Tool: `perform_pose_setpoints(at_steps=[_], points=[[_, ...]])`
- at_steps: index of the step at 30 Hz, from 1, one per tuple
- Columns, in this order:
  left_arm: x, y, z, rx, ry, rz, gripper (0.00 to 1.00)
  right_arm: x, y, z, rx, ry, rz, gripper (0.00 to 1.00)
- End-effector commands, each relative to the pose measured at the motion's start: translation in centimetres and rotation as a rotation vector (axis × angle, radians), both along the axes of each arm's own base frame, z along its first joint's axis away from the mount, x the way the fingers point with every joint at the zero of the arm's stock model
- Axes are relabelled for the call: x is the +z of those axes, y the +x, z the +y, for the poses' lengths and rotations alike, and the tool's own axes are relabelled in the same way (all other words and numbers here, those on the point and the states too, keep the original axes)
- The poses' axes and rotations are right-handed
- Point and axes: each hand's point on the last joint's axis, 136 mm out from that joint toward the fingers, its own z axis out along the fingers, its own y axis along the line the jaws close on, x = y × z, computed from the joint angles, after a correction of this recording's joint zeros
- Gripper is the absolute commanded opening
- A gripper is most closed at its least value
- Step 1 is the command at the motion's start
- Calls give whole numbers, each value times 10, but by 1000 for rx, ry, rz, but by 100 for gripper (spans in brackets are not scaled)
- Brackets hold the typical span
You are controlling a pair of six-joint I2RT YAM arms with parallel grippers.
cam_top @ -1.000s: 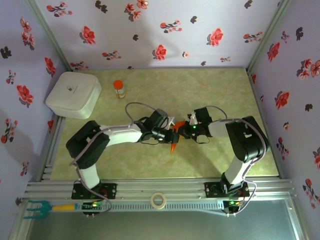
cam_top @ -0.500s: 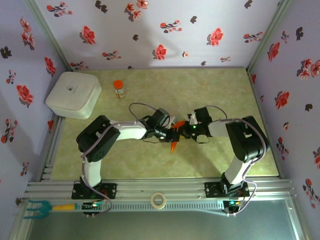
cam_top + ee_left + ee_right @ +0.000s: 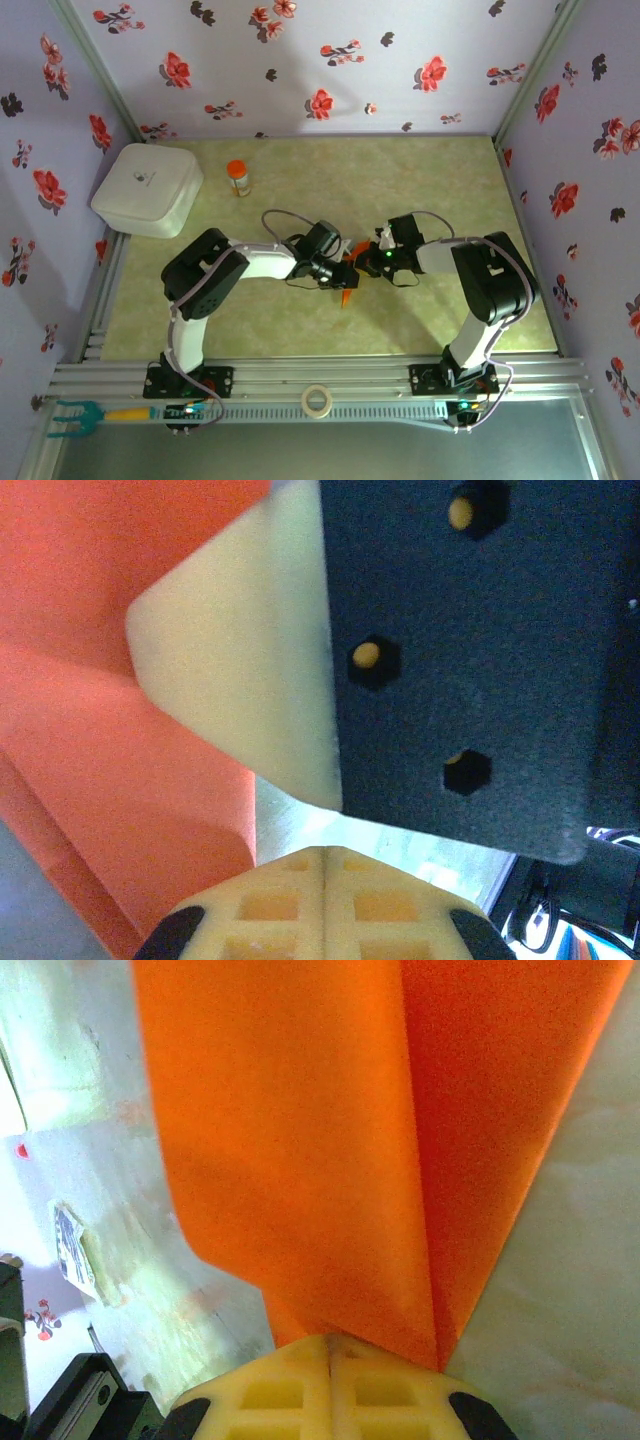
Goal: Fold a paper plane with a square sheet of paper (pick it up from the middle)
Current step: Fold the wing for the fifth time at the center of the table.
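The right gripper point(image 3: 330, 1348) has its pale yellow fingers point(image 3: 268, 1392) pressed together on the lower end of the folded orange paper point(image 3: 300, 1140). A sharp crease runs down the paper toward the fingertips. The pale table point(image 3: 70, 1160) lies behind it, on both sides.

Plain bright orange folded paper point(image 3: 346, 292); a pale green marbled bench point(image 3: 420, 180); lilac walls point(image 3: 230, 60) strewn with red and black flowers; a white box point(image 3: 147, 188); an orange-capped bottle point(image 3: 238, 178).
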Motion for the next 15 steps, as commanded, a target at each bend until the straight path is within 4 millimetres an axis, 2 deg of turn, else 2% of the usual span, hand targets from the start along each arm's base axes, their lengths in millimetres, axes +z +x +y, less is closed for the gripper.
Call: perform_pose_setpoints(at_steps=[1,9,15], points=[[-15,-7,8,-11,45,11,0,-30,-10,-23,-46,-144,69,4],[-35,-31,33,-26,153,20,0,-31,-10,-23,-46,-148,71,4],[-36,-52,47,-72,210,18,0,-32,-11,-23,-47,-151,73,4]])
